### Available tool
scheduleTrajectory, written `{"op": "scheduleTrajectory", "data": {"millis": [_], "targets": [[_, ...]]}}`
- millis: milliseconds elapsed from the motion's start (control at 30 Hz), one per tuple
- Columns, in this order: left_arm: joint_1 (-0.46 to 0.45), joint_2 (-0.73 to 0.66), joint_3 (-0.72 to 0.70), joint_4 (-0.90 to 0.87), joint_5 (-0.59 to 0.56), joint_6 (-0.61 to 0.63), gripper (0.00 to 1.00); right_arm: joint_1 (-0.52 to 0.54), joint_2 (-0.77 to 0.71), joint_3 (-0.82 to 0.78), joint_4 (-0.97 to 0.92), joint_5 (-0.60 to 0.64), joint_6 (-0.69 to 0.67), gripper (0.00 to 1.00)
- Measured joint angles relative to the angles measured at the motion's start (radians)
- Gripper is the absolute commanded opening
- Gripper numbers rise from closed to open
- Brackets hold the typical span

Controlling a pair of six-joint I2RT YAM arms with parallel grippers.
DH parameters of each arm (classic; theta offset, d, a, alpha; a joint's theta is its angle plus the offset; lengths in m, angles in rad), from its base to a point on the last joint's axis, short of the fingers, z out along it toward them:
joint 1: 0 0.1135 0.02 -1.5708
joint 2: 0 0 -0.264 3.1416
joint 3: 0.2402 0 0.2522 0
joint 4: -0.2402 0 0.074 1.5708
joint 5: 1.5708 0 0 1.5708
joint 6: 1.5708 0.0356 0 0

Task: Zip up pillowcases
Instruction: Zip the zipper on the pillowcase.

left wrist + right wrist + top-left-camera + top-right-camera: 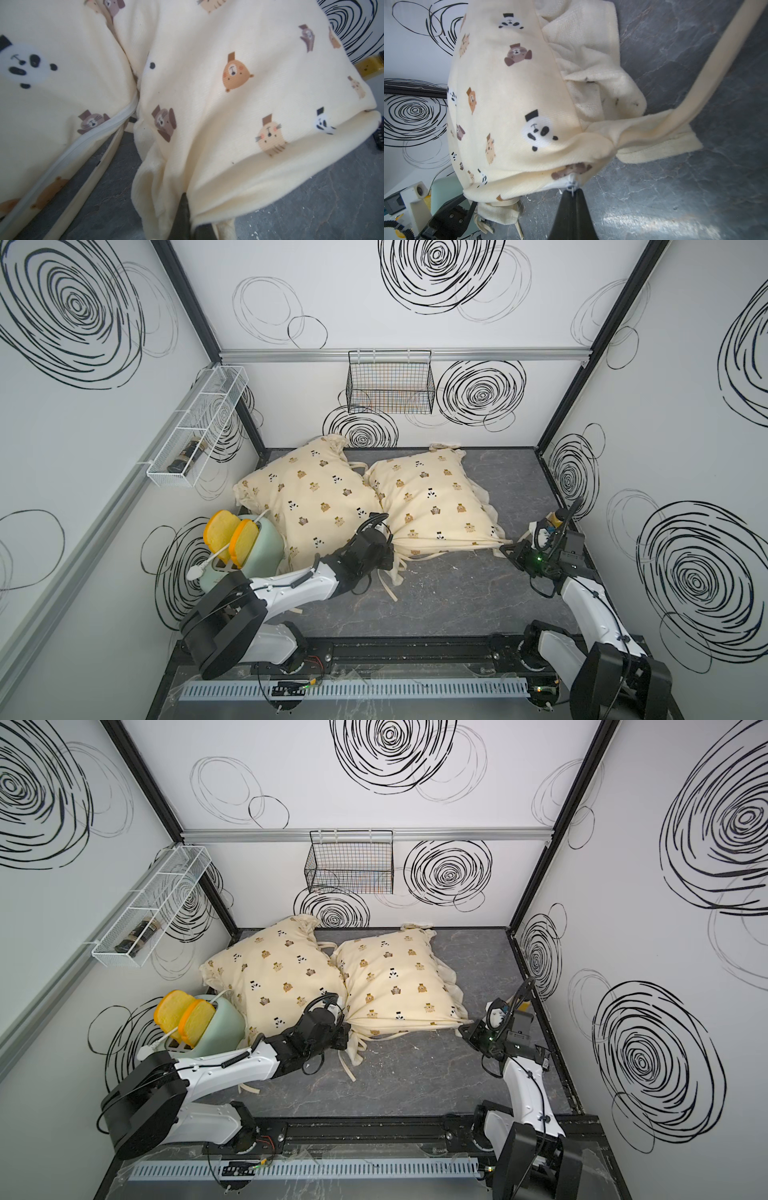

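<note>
Two pillows lie side by side, touching: left pillow (pixel 270 977) far-left, right pillow (pixel 399 982) centre. Left gripper (pixel 345 1041) at right pillow's near-left corner, right gripper (pixel 464 1030) at its near-right corner. Both seem pinched closed on it, contact too small to confirm. Toaster (pixel 218 1029) just beside left pillow, near-left.

Both top views: mounted high on the robot's side, tilted down toward the back wall (pixel 353 315), whole counter (pixel 436 605) in frame. Wrist cams: close and low, facing the right pillowcase (pixel 228 104) (pixel 508 104) from opposite ends.
</note>
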Motion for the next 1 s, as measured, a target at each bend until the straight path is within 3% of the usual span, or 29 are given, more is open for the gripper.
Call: {"op": "scheduleTrajectory", "data": {"millis": [33,133,267,400,500,533,600,667,700,800,900,1000], "targets": [[0.0,0.0,-0.001,0.001,0.0,-0.001,0.0,0.0,-0.005,0.0,-0.003,0.0,0.0,0.02],[0.0,-0.002,-0.002,0.002,-0.002,-0.002,0.0,-0.001,-0.013,0.0,-0.011,0.004,0.001,0.2],[0.005,-0.007,-0.003,-0.036,-0.048,-0.003,0.0,-0.007,-0.014,0.017,-0.011,0.062,0.005,0.23],[-0.011,-0.007,-0.003,-0.055,-0.078,-0.006,0.02,0.05,-0.038,0.03,-0.005,0.095,0.021,0.27],[-0.022,-0.01,0.002,-0.067,-0.089,-0.012,0.28,0.11,-0.061,0.03,0.014,0.122,0.028,0.31],[-0.025,-0.014,0.007,-0.077,-0.093,-0.014,0.43,0.129,-0.067,0.03,0.024,0.135,0.031,0.37],[-0.029,-0.026,0.021,-0.108,-0.103,-0.016,0.64,0.154,-0.068,0.033,0.043,0.156,0.029,0.55],[-0.031,-0.052,0.039,-0.143,-0.113,-0.014,0.81,0.167,-0.055,0.048,0.056,0.184,0.022,0.84],[-0.031,-0.072,0.051,-0.166,-0.121,-0.01,0.86,0.171,-0.041,0.063,0.065,0.199,0.018,0.99],[-0.03,-0.143,0.089,-0.232,-0.152,0.011,0.98,0.184,0.02,0.124,0.114,0.267,-0.017,0.98],[-0.005,-0.233,0.131,-0.279,-0.211,0.05,0.96,0.204,0.084,0.157,0.211,0.363,-0.079,0.98],[0.075,-0.317,0.138,-0.272,-0.275,0.108,0.96,0.23,0.157,0.158,0.312,0.481,-0.161,0.98]]}}
